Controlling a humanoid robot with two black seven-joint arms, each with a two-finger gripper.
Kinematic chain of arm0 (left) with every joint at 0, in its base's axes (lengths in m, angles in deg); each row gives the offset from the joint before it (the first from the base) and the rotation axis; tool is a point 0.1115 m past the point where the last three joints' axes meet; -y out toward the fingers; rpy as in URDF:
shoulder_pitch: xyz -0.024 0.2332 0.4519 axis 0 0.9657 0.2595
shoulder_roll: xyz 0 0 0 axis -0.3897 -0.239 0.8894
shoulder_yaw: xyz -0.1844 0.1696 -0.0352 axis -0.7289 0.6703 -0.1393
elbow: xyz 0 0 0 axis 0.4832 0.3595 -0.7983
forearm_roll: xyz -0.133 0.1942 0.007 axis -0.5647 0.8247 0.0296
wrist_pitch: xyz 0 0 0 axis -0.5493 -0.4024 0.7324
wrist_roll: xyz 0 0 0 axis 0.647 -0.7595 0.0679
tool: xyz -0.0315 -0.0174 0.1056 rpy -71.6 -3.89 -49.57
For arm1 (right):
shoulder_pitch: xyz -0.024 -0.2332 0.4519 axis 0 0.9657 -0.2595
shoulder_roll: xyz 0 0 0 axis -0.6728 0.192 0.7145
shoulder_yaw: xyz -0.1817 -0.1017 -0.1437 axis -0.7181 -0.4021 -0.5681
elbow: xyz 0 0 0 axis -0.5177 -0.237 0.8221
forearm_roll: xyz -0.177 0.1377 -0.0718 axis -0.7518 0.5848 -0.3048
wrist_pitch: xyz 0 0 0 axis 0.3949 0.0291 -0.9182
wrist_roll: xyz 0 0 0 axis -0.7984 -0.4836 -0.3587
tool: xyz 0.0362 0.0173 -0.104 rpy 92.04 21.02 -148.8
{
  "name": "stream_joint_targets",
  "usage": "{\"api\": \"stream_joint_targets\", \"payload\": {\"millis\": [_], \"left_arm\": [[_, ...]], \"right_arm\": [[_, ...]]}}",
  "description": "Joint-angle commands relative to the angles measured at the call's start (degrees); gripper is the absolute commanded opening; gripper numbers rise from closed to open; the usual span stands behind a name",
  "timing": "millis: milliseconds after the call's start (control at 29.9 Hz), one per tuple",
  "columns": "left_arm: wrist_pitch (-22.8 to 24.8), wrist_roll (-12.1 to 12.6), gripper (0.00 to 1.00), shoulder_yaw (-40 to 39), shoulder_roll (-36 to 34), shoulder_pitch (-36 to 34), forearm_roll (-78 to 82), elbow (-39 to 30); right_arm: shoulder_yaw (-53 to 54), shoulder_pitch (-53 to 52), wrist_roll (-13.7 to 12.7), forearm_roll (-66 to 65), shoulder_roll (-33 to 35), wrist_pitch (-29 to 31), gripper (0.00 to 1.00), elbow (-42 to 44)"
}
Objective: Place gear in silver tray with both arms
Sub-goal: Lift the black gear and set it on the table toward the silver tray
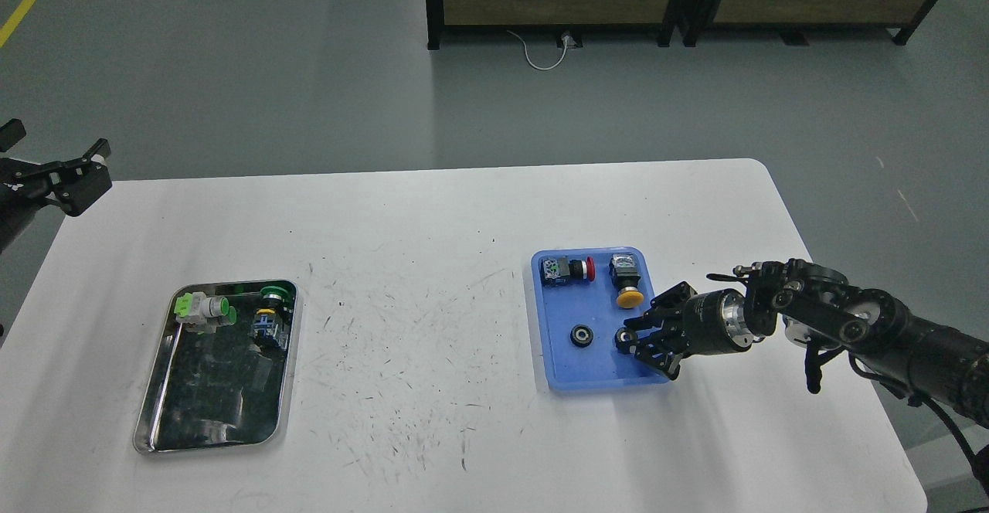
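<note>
Head view: a white table (433, 281), scuffed with dark marks, fills the lower part of the frame. On its left lies the silver tray (154, 412), its dark bottom mirroring the room. At the tray's far end rest two push-button switches: a white one with green parts (202, 309) and a green-capped one (272, 314) on a blue and yellow body.

On the right sits a blue tray (595, 370). Along its far edge lie a red-capped switch (568, 269) and a yellow-capped switch (627, 280). Nearer, one small black gear (581, 335) lies alone on the tray floor, just left of a second gear (621, 337).

The right gripper (630, 339) reaches in over the blue tray's right side, its fingers closed narrowly about the second gear. The left gripper (85, 169) hangs at the frame's left edge, off the table's far corner, well apart from the silver tray; its fingers are spread wide
</note>
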Motion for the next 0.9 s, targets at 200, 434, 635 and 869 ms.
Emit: {"api": "stream_joint_targets", "payload": {"millis": [200, 434, 635, 869], "left_arm": [[0.00, -0.07, 1.00, 0.00, -0.15, 0.08, 0.00, -0.07], [0.00, -0.07, 1.00, 0.00, 0.11, 0.08, 0.00, -0.07], [0.00, 0.02, 1.00, 0.00, 0.38, -0.01, 0.00, -0.07], [0.00, 0.19, 1.00, 0.00, 0.55, -0.28, 0.00, -0.07]], "right_arm": [[2.76, -0.15, 0.15, 0.17, 0.53, 0.00, 0.29, -0.08], [4.52, -0.59, 0.41, 0.79, -0.08, 0.00, 0.30, -0.52], [5.93, -0.77, 0.50, 0.88, -3.50, 0.00, 0.31, -0.70], [5.32, -1.29, 0.32, 0.88, -9.66, 0.00, 0.32, -0.61]]}}
